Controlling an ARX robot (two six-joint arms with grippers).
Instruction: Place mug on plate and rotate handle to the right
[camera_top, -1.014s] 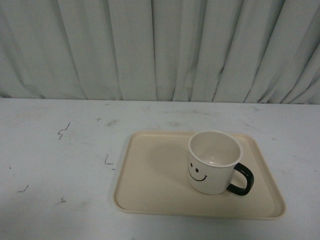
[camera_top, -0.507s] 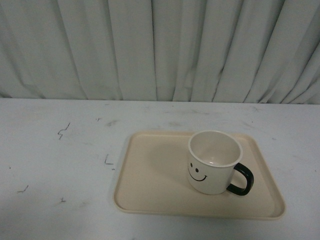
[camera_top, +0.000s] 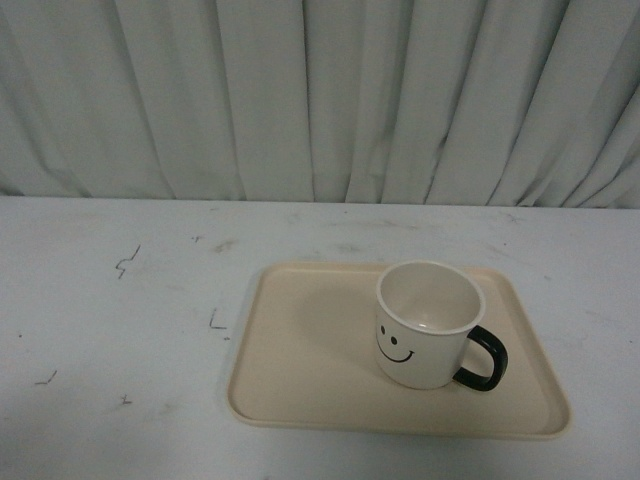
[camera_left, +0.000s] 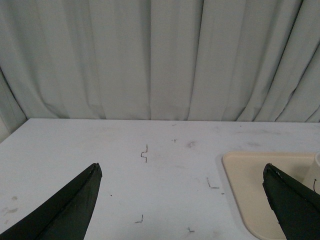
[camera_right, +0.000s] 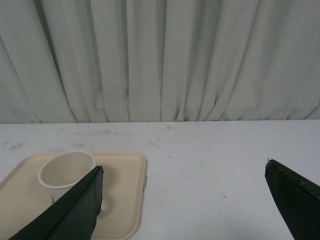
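Note:
The cream mug (camera_top: 429, 324) stands upright on the right half of the beige plate (camera_top: 300, 370), smiley face toward the camera. Its black handle (camera_top: 483, 358) points right and slightly forward. Neither arm shows in the front view. In the left wrist view my left gripper (camera_left: 182, 172) is open over bare table, with the plate (camera_left: 247, 177) near its right finger. In the right wrist view my right gripper (camera_right: 184, 172) is open above the table, and the mug (camera_right: 65, 169) on the plate (camera_right: 127, 195) lies partly behind one finger (camera_right: 75, 210).
A pleated grey curtain (camera_top: 320, 100) closes off the back of the white table (camera_top: 110, 330). Small black marks (camera_top: 217, 322) dot the tabletop left of the plate.

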